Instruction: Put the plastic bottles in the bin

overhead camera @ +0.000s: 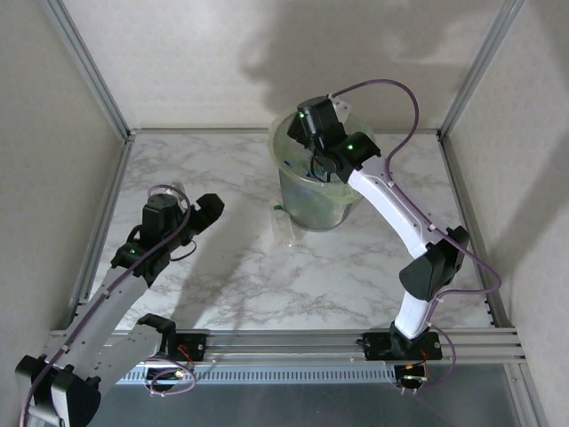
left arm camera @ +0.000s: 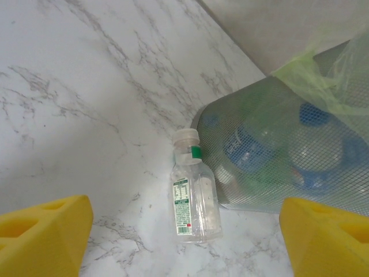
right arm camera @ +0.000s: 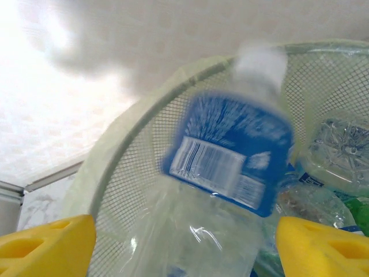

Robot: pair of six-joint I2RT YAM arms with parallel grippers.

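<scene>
My right gripper (overhead camera: pixel 315 130) hangs over the pale-green mesh bin (overhead camera: pixel 331 203). It is open, its yellow fingers (right arm camera: pixel 47 242) wide apart. Between them a clear bottle with a blue label (right arm camera: pixel 230 156) appears blurred, white cap pointing into the bin (right arm camera: pixel 115 153), touching neither finger. Several more bottles (right arm camera: pixel 340 156) lie inside. On the table a clear bottle with a green neck band (left arm camera: pixel 193 196) lies on its side against the bin's base (left arm camera: pixel 271 156); in the top view this bottle (overhead camera: pixel 283 224) sits left of the bin. My left gripper (left arm camera: pixel 184 245) is open, short of it, nothing between its fingers (left arm camera: pixel 43 231).
The marble table (overhead camera: pixel 240 267) is boxed in by pale walls and aluminium posts (overhead camera: pixel 89 67). The liner (left arm camera: pixel 323 81) bunches over the bin's rim. The left arm (overhead camera: pixel 133 267) reaches in from the near left corner.
</scene>
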